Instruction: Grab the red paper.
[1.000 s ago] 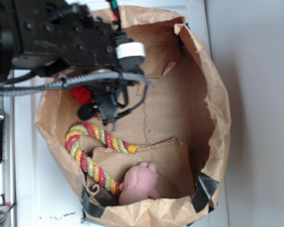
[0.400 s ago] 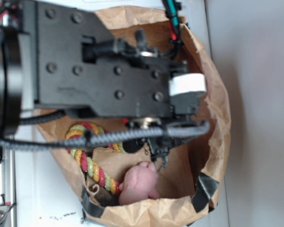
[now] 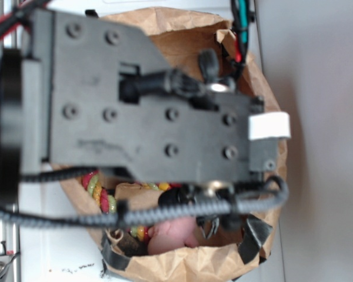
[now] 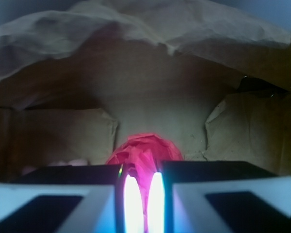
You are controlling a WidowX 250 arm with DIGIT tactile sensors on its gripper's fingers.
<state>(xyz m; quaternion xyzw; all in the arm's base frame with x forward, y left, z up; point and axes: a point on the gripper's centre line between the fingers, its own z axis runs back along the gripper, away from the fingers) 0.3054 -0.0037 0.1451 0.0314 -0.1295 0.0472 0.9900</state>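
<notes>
In the wrist view the red paper, a crumpled bright red ball, sits right at my gripper. Its folds run down into the narrow gap between the two glowing fingers, which are shut on it. Brown bag wall stands behind it. In the exterior view my black arm fills most of the frame above the bag. It hides the red paper but not the fingertips.
An open brown paper bag lies on a white surface. Inside it a red-yellow-green rope toy and a pale pink plush lump show below the arm. Black tape patches the bag's lower right rim.
The arm has swung from the bag's upper left toward its right side and risen close to the camera. The red paper no longer shows at its former spot.
</notes>
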